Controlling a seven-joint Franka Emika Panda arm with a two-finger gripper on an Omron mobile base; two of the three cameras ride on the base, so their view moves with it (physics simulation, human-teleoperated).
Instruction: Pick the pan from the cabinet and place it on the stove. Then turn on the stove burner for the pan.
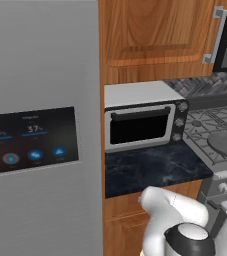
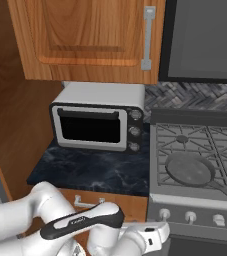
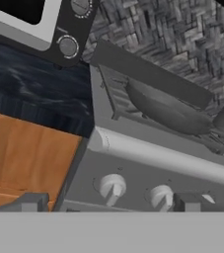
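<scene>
A: Where was the pan (image 2: 190, 170)?

B: On the stove (image 2: 195, 200), near-left burner, flat on the grates. Handle ran off to the right and toward the near edge. Hand view showed it side-on, just past the front rail.

A: Gripper?

B: Gripper (image 3: 108, 205) was down low in front of the stove, jaws wide open, nothing between them. Finger tips (image 3: 32, 202) barely poked up at the bottom of the hand view, one under the wooden drawer front, the other by the knobs.

A: Touching a knob?

B: No. The two leftmost knobs (image 3: 111, 188) sat between the tips, apart from them. Right base view showed three knobs in a row along the front panel.

A: Cabinet?

B: Cabinet (image 2: 85, 40) door was shut, silver bar handle on its right edge. It hung above the toaster oven (image 2: 97, 122).

A: What else was on the counter?

B: Just the toaster oven, back against the wall on the dark marble counter (image 2: 90, 172), left of the stove. A steel fridge (image 1: 40, 125) with a touch panel stood at the far left in the left base view.
</scene>
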